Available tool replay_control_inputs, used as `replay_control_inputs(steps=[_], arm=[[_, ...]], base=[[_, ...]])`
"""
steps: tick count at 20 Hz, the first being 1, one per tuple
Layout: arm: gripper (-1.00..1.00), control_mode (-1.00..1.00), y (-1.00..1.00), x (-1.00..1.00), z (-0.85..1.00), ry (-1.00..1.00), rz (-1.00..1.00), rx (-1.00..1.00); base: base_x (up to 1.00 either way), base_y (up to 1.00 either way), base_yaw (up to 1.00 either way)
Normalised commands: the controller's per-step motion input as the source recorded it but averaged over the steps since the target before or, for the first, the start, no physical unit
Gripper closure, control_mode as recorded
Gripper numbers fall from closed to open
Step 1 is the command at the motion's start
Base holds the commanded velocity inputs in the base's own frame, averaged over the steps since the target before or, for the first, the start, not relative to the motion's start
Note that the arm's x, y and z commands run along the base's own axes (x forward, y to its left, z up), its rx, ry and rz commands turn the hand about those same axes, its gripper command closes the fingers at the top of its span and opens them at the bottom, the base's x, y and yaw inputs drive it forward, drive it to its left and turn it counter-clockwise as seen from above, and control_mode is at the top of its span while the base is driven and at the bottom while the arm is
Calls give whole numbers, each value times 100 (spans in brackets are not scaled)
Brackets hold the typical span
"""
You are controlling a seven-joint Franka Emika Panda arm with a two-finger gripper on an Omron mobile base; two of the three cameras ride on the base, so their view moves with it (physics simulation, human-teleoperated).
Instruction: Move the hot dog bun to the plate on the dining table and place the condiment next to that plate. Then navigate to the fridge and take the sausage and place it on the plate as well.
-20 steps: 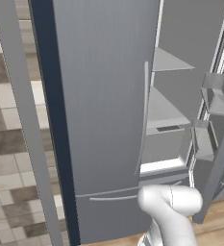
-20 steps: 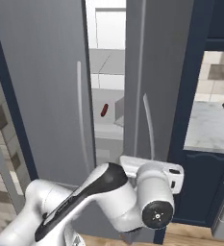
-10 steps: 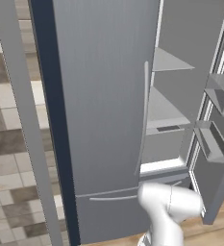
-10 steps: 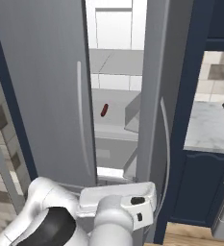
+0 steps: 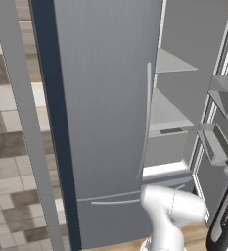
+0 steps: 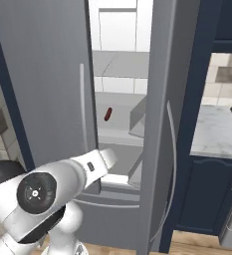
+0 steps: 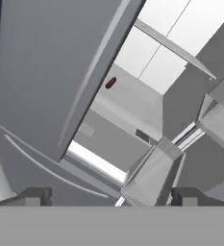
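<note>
Nearest the camera in the hand view, the gripper shows its two small dark fingertips set far apart with nothing between them, so the jaws stand wide and empty. Just past them lies the lower front of the tall grey metal fridge, and the gap between its closed left door and its right door, which is swung partly open, runs up and away from the hand. In the right base view the white arm reaches from the lower left toward that gap, its end low against the fridge front and below the lit white inside. Deeper in, on a pale shelf at about mid height, rests the thin short dark red-brown sausage, also seen small and far in the hand view. From the gripper it lies forward, higher up and well inside the cabinet, well apart from the fingertips, a little toward the closed left door. In the right base view its long axis stands nearly upright, which suggests it lies pointing into the fridge. The coming reach likely calls for the hand to rise to shelf height and pass through the opening. The open door's shelves hang to the right of that path.
</note>
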Motion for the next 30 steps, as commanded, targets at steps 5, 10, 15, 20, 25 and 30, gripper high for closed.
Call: replay_control_inputs(steps=[5, 10, 15, 20, 25, 30], arm=[[-100, -100, 100, 89, 5, 11, -19, -45], [-100, -100, 67, 80, 9, 0, -30, -49], [-100, -100, -21, 77, 4, 0, -26, -32], [-100, -100, -70, 64, 0, 1, -21, -11], [-100, -100, -71, 44, 0, 0, -13, -3], [-100, -100, -73, 13, 0, 0, -10, 0]], base=[[0, 0, 0], [0, 0, 0], [0, 0, 0], [0, 0, 0], [0, 0, 0], [0, 0, 0]])
